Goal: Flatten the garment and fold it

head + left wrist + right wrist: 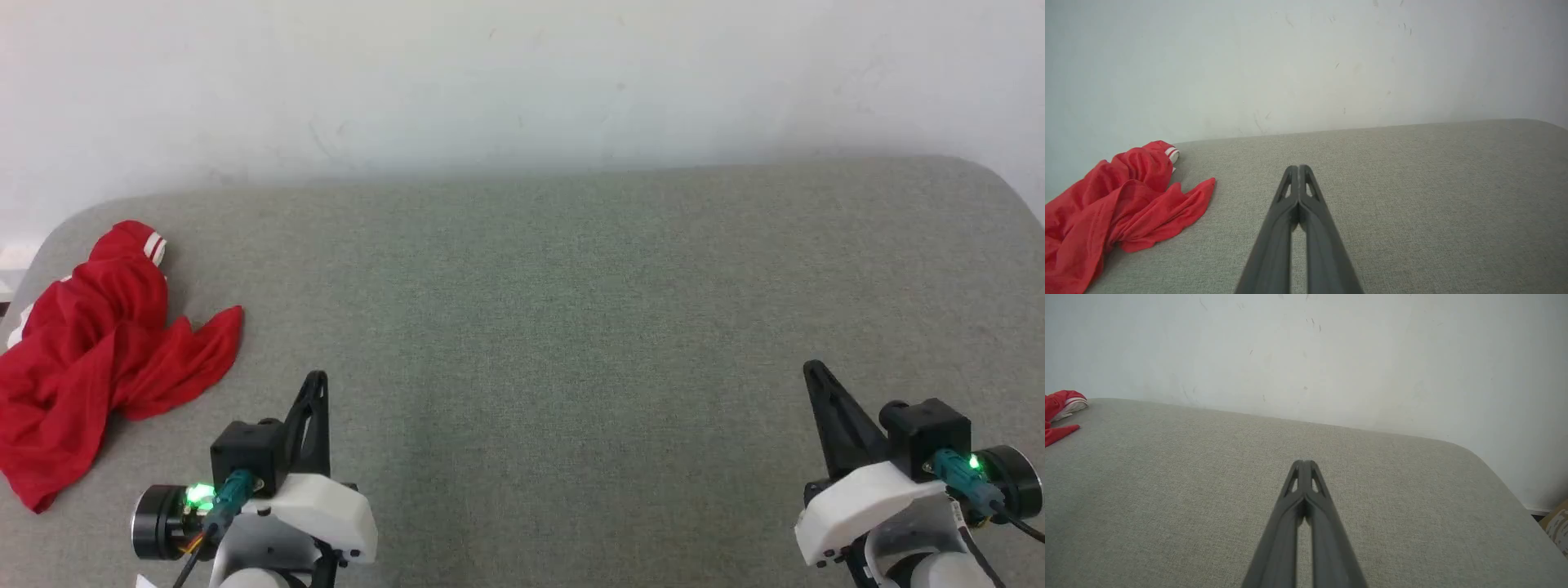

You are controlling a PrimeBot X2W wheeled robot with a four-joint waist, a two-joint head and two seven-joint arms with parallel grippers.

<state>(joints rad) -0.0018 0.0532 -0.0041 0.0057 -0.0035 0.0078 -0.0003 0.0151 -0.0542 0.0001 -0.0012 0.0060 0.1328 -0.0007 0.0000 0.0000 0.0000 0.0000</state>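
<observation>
Head view: garment (98,359), crumpled, soft, probably light and limp; pinch its loose corner; left claw (317,382), right claw (814,371): closed, empty.

A grey fabric-covered surface (571,286) with rounded corners sits against a scuffed white wall (522,73).

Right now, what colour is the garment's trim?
The trim is white with red striping; left wrist view shows it best.

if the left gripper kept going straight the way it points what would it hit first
Probably the white wall beyond the grey padded surface: the left gripper points across bare fabric, with the garment off to its left. Its tilt is unclear, so it might touch the surface first.
</observation>
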